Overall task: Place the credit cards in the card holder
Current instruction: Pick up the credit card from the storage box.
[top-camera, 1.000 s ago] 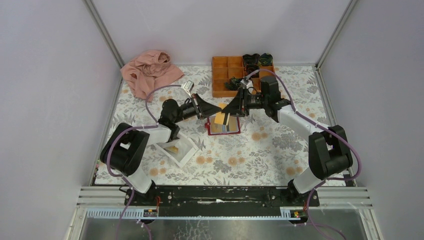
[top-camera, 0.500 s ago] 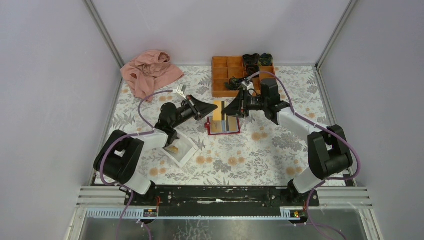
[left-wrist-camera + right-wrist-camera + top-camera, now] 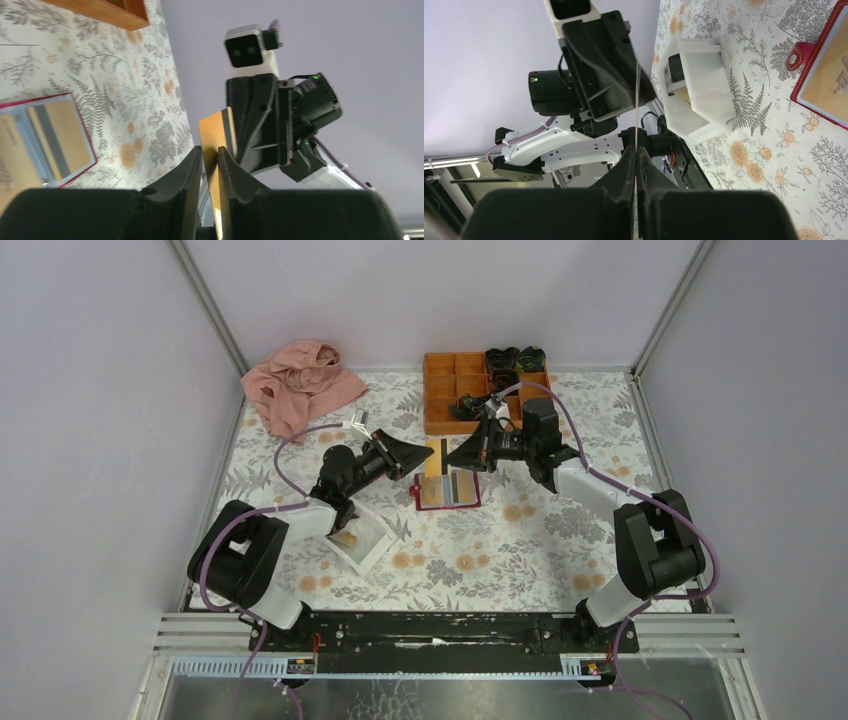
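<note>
The dark-red card holder (image 3: 449,491) lies open on the floral table, its pale blue inside up, with golden cards in its pockets; it also shows in the left wrist view (image 3: 47,135). Above its far edge a golden credit card (image 3: 436,456) is held flat between both grippers. My right gripper (image 3: 636,149) is shut on the card's thin edge (image 3: 637,100). My left gripper (image 3: 210,149) is slightly open around the same card (image 3: 216,131), which rests against one finger with a gap at the other. Another golden card (image 3: 347,538) lies in the white tray.
The white tray (image 3: 372,543) stands under my left arm, near left of the card holder. An orange compartment box (image 3: 441,390) with dark items stands at the back. A pink cloth (image 3: 300,385) lies at the back left.
My left gripper has drawn back slightly to the left, and the card is still above the card holder. The right gripper has kept its place, holding the card.
</note>
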Available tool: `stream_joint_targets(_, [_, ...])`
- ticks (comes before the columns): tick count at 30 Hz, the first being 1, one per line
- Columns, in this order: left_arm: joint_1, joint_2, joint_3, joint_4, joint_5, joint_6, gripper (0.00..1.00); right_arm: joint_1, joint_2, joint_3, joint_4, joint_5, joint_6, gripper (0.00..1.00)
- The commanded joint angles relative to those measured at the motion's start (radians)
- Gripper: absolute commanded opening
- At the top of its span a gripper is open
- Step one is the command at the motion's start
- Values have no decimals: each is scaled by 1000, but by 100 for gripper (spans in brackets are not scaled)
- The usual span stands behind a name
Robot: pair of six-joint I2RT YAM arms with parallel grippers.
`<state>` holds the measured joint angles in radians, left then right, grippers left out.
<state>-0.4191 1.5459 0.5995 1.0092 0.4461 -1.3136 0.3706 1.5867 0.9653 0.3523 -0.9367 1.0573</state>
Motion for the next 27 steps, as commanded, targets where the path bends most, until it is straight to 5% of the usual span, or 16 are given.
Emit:
stream_joint_targets(1, [-7,-3,-1,-124,-52,52,35,8,-13,3,88,-30,30,0])
stream_joint_targets(4, [-8,-32,23,-293,-117,108,48,0,-30,21,-11,-15,-44,0])
stream_joint_targets(12, [-72,-45,179,-754,-297,304,48,-34,-54,126,-478,152,-381,0])
stream_joint_targets(18, [-128,44,313,-1006,-374,391,33,-34,-33,187,-686,334,-582,0])
stream_joint_targets(27, [-222,197,489,-1244,-468,459,14,-34,10,191,-779,508,-702,0])
